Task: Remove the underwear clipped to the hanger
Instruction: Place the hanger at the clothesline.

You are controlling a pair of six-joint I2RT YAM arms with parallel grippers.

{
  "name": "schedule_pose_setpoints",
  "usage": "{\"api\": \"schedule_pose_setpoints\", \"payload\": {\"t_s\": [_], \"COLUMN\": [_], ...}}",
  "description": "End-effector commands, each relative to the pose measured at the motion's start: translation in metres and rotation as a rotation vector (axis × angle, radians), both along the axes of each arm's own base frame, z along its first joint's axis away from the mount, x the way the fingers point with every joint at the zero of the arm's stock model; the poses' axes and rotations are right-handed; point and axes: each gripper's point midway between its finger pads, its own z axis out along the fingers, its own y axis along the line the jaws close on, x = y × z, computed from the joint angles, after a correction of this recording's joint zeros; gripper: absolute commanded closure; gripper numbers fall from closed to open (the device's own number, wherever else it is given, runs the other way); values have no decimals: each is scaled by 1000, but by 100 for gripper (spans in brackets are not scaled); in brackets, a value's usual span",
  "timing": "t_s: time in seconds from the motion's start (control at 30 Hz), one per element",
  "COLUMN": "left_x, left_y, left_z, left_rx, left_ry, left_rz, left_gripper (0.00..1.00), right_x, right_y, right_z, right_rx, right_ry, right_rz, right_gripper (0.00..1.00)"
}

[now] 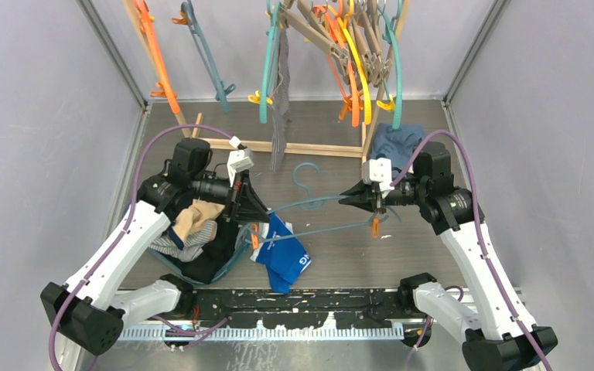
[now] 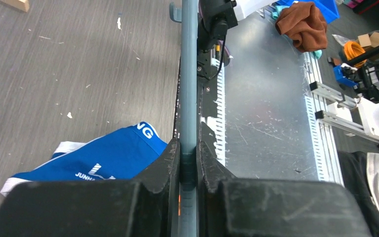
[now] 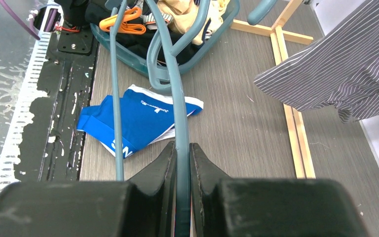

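Both arms reach in from the lower corners of the top view and meet at the middle of the frame, each bent at the elbow with the wrist turned level toward the other.

The left end effector (image 1: 265, 209) points to the right. In the left wrist view its fingers (image 2: 170, 158) are pressed together on both sides of the straight bar of the teal hanger (image 2: 188, 74), so the left end effector (image 2: 188, 148) is clamped on the hanger.

The right end effector (image 1: 346, 199) points to the left. The right wrist view shows the right end effector (image 3: 182, 148) also closed tight on a bar of the teal hanger (image 3: 176, 98). The teal hanger (image 1: 309, 203) therefore spans between the two, its hook toward the top of the frame.

The bright blue underwear (image 1: 285, 255) lies crumpled on the grey surface (image 1: 340, 255) at the lower middle of the top view, just under the hanger. It shows at the lower left of the left wrist view (image 2: 108, 158) and at the middle left of the right wrist view (image 3: 138, 118). An orange clip (image 1: 254, 236) is at its upper left corner; I cannot tell if this clip grips the cloth.

Under the left wrist, a teal basket (image 3: 116, 48) holds a beige garment (image 1: 199, 216) and other clothes. A pinstriped garment (image 3: 325, 64) hangs at the upper right of the right wrist view, over a wooden rack (image 3: 286, 34).
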Motion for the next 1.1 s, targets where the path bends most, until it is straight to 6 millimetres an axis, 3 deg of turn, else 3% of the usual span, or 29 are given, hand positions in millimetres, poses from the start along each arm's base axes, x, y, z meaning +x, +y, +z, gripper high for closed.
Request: {"api": "schedule_pose_setpoints", "payload": {"t_s": [0.0, 0.1, 0.87, 0.9, 0.97, 1.07], "left_x": [-3, -4, -11, -11, -11, -6], "left_y": [0, 2, 13, 13, 15, 18], "left_z": [15, 14, 11, 11, 11, 10], "left_rx": [-43, -34, 9, 11, 23, 46], "left_ry": [-75, -101, -186, -190, -198, -216], "left_rz": [-11, -8, -21, -17, -12, 18], "left_gripper": [95, 100, 100, 100, 100, 100], "right_x": [-1, 0, 0, 0, 1, -1], "right_y": [2, 2, 2, 2, 1, 1], "right_z": [17, 17, 10, 10, 10, 10], "right_rx": [36, 37, 38, 39, 36, 38], "right_ry": [-70, -66, -46, -47, -46, -43], "right_rz": [7, 0, -12, -13, -20, -19], "right_gripper": [99, 99, 97, 92, 73, 36]}}
